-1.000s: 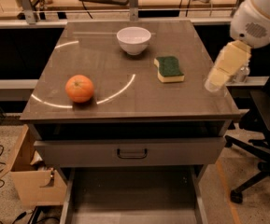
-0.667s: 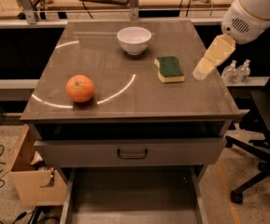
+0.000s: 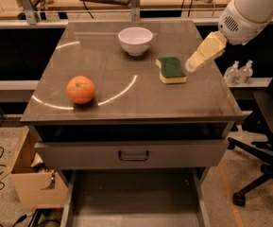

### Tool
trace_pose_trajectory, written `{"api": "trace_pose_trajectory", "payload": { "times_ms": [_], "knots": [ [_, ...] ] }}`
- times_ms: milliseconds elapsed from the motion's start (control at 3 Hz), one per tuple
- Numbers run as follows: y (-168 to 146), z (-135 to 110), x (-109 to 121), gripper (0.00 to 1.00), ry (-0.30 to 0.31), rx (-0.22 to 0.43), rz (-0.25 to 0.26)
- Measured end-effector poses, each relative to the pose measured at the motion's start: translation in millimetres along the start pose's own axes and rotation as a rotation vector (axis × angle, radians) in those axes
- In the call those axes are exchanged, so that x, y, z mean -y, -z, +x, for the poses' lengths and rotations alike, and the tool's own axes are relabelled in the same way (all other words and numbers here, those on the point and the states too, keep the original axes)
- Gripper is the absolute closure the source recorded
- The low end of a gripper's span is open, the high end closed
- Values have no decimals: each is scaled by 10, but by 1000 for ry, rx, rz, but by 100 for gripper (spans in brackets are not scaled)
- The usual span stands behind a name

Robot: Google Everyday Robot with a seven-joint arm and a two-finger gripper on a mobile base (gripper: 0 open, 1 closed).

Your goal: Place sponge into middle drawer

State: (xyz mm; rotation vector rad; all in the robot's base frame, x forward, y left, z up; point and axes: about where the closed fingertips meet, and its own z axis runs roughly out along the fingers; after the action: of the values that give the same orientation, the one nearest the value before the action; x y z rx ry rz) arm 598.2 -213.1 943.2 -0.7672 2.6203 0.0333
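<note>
The robot's cream claw (image 3: 194,64) hangs just beside the right edge of the yellow foam sponge with the dark green scouring face (image 3: 172,69), which lies on the grey worktop (image 3: 183,100), the pulled-out grey metal middle drawer (image 3: 133,200) waiting below. How far the claw is open cannot be told; it appears to hold nothing. A low sideways approach would likely shove the sponge toward the white ceramic bowl (image 3: 135,40) instead of straddling it.

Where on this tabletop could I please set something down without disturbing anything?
Free: the front strip of the tabletop from the orange to the right edge, and the back-left corner left of the bowl. Crowded: back right, where the claw hangs just right of the sponge.
</note>
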Motion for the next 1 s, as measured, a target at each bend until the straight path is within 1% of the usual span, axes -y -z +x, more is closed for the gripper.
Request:
{"api": "trace_pose_trajectory", "payload": {
  "times_ms": [333,667,1000],
  "knots": [
    [0,0,0,0,0,0,0],
    [-193,-128,-60,0,-17,-28,-13],
    [-467,-321,-140,0,-67,-72,-47]
  ]
}}
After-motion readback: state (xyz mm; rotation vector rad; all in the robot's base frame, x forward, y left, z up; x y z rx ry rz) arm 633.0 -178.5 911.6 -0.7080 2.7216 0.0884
